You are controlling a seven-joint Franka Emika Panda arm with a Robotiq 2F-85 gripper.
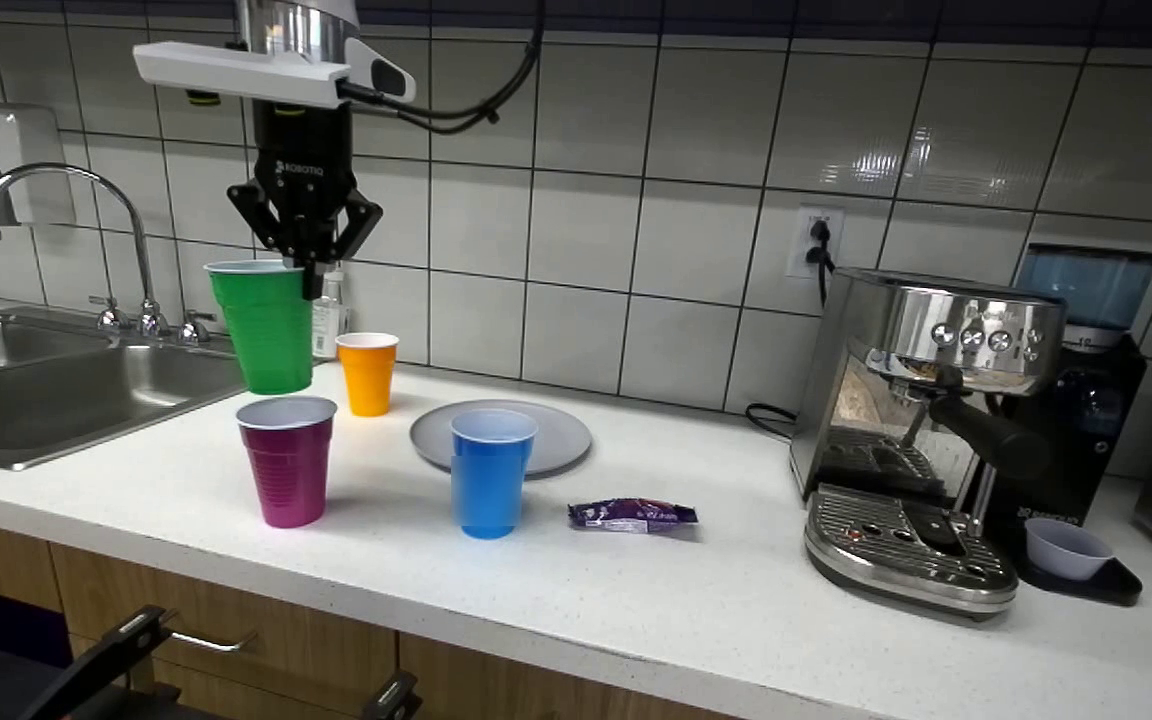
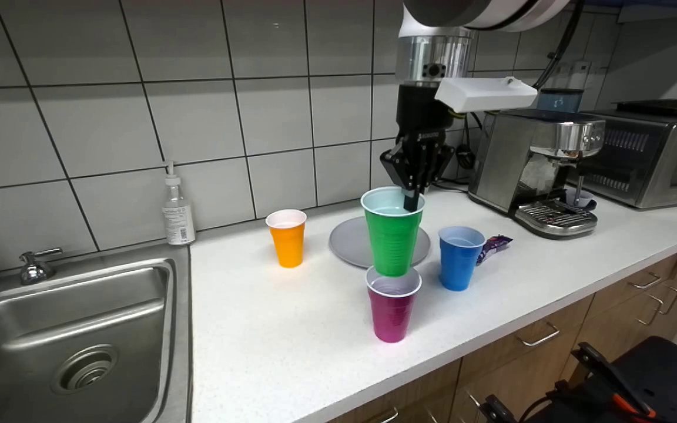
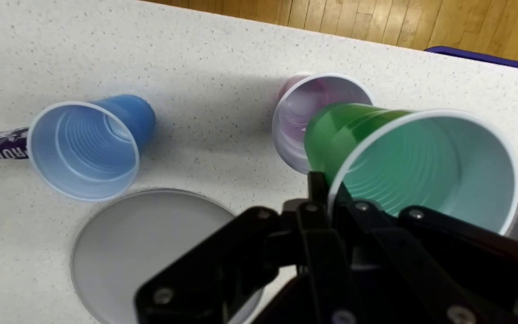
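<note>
One metal sink [image 1: 86, 390] is at the left in an exterior view, with a bent tap [image 1: 136, 205] at its back. Next comes the green cup [image 1: 268, 335], held up in the air, right way up. The claw [image 1: 304, 272] is pinched together on the right side of the cup's rim, one finger inside and one outside. Under it, the purple cup [image 1: 286, 470] stands on the white worktop [image 1: 716, 600]. In the wrist view, the green cup's bottom is over part of the purple cup's mouth; I cannot tell if they touch. A soap bottle [image 1: 327, 330] peeks out behind the green cup, by the tiled wall [image 1: 586, 230]. Then comes the orange cup [image 1: 368, 375], standing near the wall. To its right is a flat gray plate [image 1: 561, 435]. The blue cup [image 1: 491, 490] stands in front of the plate and hides a bit of it. Just right of that cup, a purple bar [image 1: 631, 515] lies flat. Further right is a shiny coffee maker [image 1: 936, 300], with a black grinder [image 1: 1101, 390] behind it and a little bowl [image 1: 1066, 550] by the grinder's foot.
</note>
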